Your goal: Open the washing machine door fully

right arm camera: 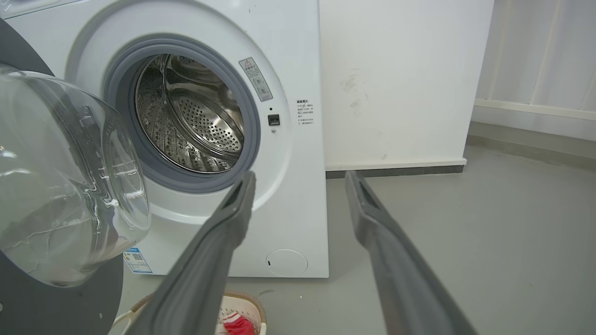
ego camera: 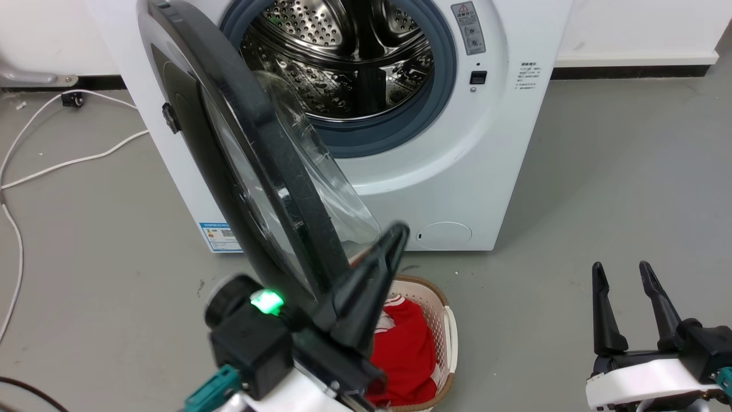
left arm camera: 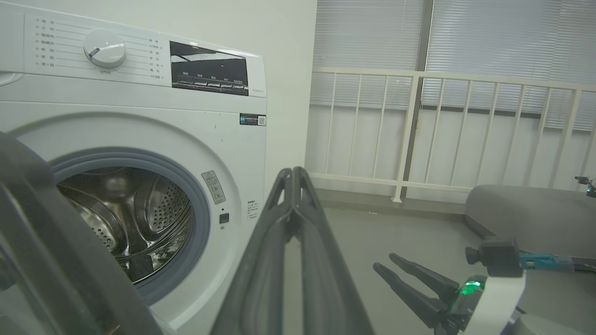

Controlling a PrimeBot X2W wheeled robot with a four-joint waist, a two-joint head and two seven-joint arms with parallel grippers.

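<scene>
washing machine door (ego camera: 269, 160) stands swung out from the machine, left of the open drum (ego camera: 343, 57).
in your head view the left claw (ego camera: 399, 232) is pinched narrow with nothing between its fingers, lying just beside the door's lower rim on the glass side; you cannot tell if it touches. the right claw (ego camera: 621, 268) sits wide, well apart at lower right. a basket (ego camera: 449, 320) of red cloth (ego camera: 406, 349) rests on the floor below the door. in your left wrist view the closed fingers (left arm camera: 270, 260) point past the machine's front, door rim at left. in your right wrist view the fingers (right arm camera: 219, 242) spread wide, the door's glass bowl bulging at left.
</scene>
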